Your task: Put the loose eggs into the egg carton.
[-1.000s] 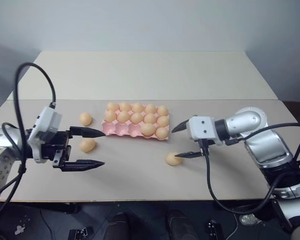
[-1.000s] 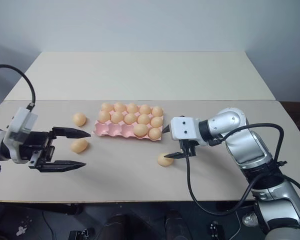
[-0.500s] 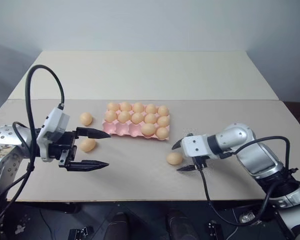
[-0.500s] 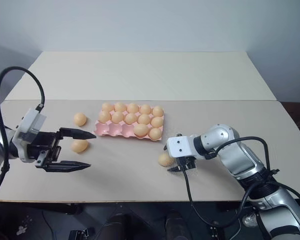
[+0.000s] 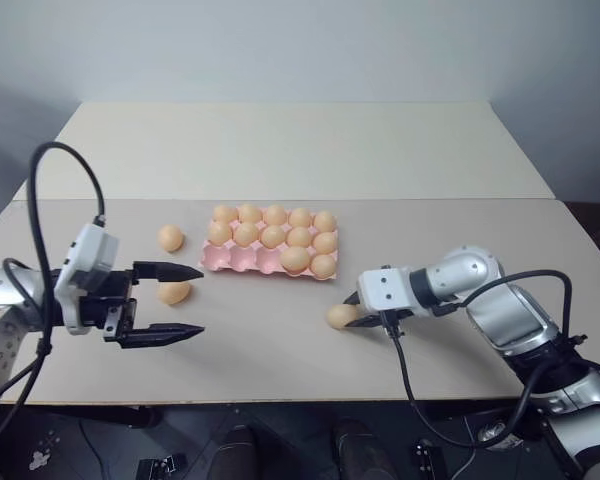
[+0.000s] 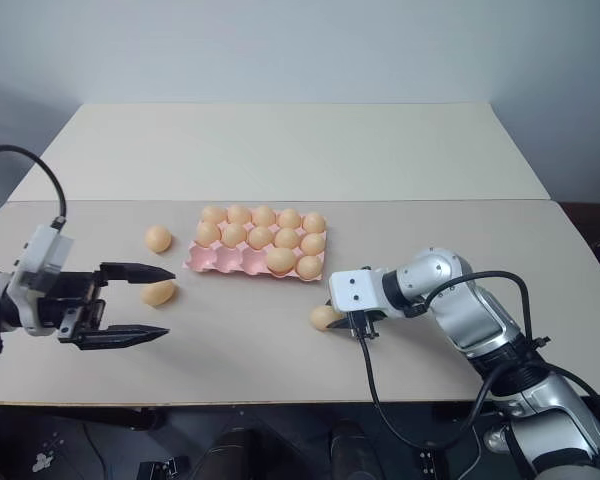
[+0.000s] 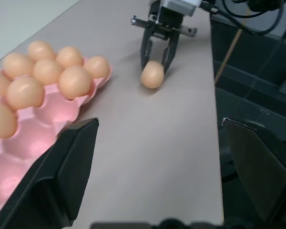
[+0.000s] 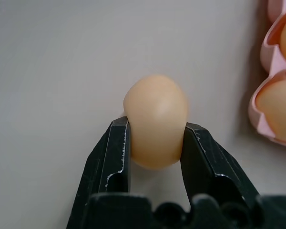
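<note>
Two claws: right claw [image 8: 155,136] clamps a loose egg [image 8: 156,120] (no legible writing); left claw [image 5: 185,300] gapes apart.

Carton [image 5: 235,258]: one, fifteen cups, three rows of five.
Eggs in cups [image 5: 275,215]: twelve. Five sat in the 12 o'clock row, five in the middle row, two at the 3 o'clock end of the 6 o'clock row.
Empty cups: three, toward 7 o'clock.
Loose eggs: three. Two lay off the carton's 9 o'clock side [image 5: 171,237] [image 5: 174,292], one loose egg at 5 o'clock [image 5: 341,316].
Eggs overall: fifteen.
</note>
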